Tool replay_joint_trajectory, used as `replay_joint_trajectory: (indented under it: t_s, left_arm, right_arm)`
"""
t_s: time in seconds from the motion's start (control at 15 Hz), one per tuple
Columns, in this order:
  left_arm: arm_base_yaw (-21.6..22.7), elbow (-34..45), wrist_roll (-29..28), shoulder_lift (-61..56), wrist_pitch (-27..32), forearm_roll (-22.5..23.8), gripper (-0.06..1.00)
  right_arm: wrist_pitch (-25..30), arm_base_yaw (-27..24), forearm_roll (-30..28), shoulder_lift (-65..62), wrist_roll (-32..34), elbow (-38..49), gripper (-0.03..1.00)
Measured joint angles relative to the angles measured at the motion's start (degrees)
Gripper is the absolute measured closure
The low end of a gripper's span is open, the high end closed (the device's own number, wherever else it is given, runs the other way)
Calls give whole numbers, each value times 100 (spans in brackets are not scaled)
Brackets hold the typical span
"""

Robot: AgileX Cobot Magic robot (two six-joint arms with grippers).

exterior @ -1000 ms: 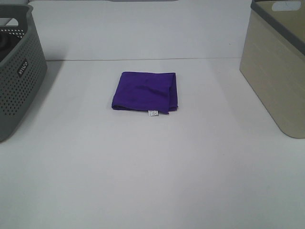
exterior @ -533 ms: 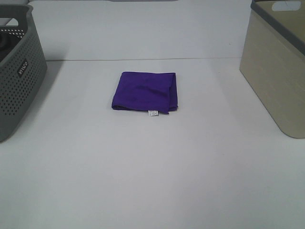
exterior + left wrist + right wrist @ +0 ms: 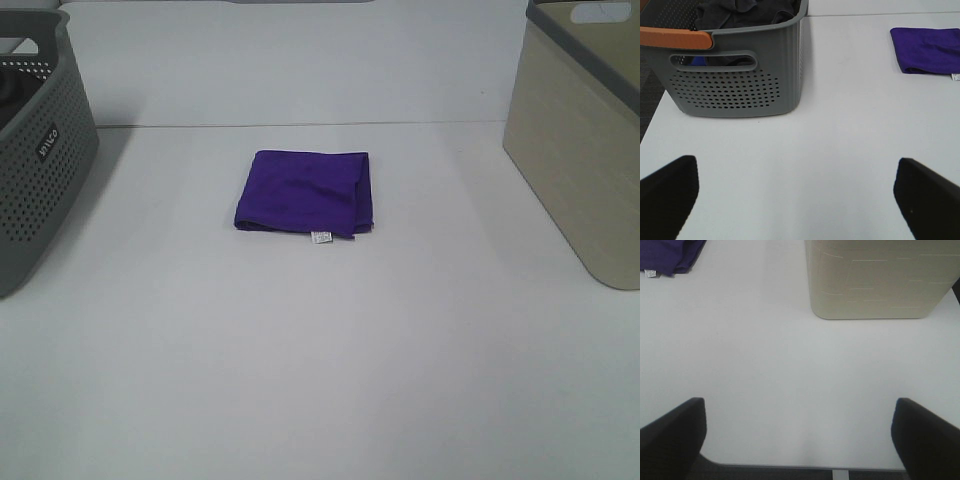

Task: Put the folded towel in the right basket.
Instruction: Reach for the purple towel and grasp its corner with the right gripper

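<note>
A folded purple towel [image 3: 305, 192] with a small white tag lies flat on the white table, near its middle. It also shows in the left wrist view [image 3: 929, 50] and, in part, in the right wrist view [image 3: 669, 255]. The beige right basket [image 3: 583, 135] stands at the right edge; its wall shows in the right wrist view [image 3: 880, 277]. Neither gripper shows in the exterior high view. My left gripper [image 3: 797, 200] is open and empty, far from the towel. My right gripper [image 3: 799, 440] is open and empty over the table's front edge.
A grey perforated basket [image 3: 35, 145] stands at the left; it holds dark cloth in the left wrist view [image 3: 742, 12]. The white table [image 3: 320, 350] ends at a front edge seen in the right wrist view [image 3: 790, 466].
</note>
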Motion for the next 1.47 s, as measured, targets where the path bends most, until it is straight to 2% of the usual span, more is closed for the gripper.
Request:
replay_joint_trajectory:
  t_s: [1.47]
  left_arm:
    - [0, 0, 0, 0, 0, 0, -5]
  right_arm:
    - [0, 0, -11, 0, 0, 0, 0]
